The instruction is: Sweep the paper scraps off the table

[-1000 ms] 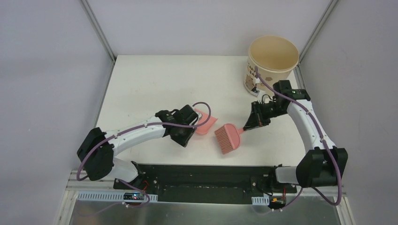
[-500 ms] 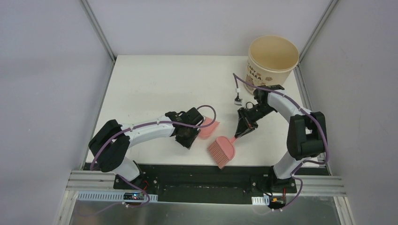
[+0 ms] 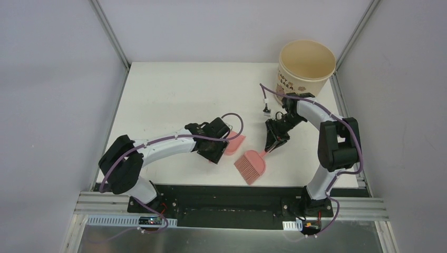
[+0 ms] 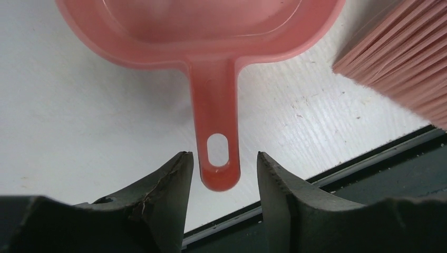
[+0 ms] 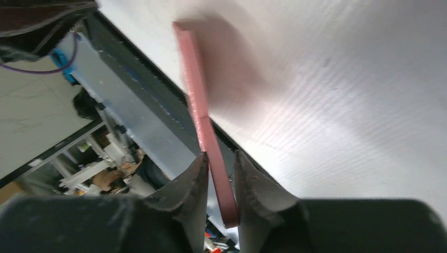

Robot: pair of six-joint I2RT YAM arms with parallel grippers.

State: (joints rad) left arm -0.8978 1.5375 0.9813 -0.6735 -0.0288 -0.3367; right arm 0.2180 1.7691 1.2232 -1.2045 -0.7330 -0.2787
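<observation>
No paper scraps show in any view. The pink dustpan [image 3: 235, 143] lies on the white table [image 3: 174, 95] near the front edge. My left gripper [image 3: 220, 143] is open, and its fingers stand either side of the end of the dustpan handle [image 4: 216, 121] without touching it. The pan body [image 4: 200, 26] lies just ahead of my left gripper [image 4: 224, 158]. My right gripper [image 3: 271, 145] is opening around the thin handle [image 5: 197, 110] of the pink brush [image 3: 252, 164], whose bristles rest on the table next to the dustpan. The bristles also show in the left wrist view [image 4: 400, 58].
A beige round bucket [image 3: 307, 68] stands at the table's back right corner. The black front edge [image 3: 232, 188] runs just below the brush. A purple cable with a small white plug [image 3: 267, 110] loops off the right arm.
The right arm has swung left and folded in, carrying the brush left and nearer the front edge. The left gripper has shifted slightly right beside the dustpan.
</observation>
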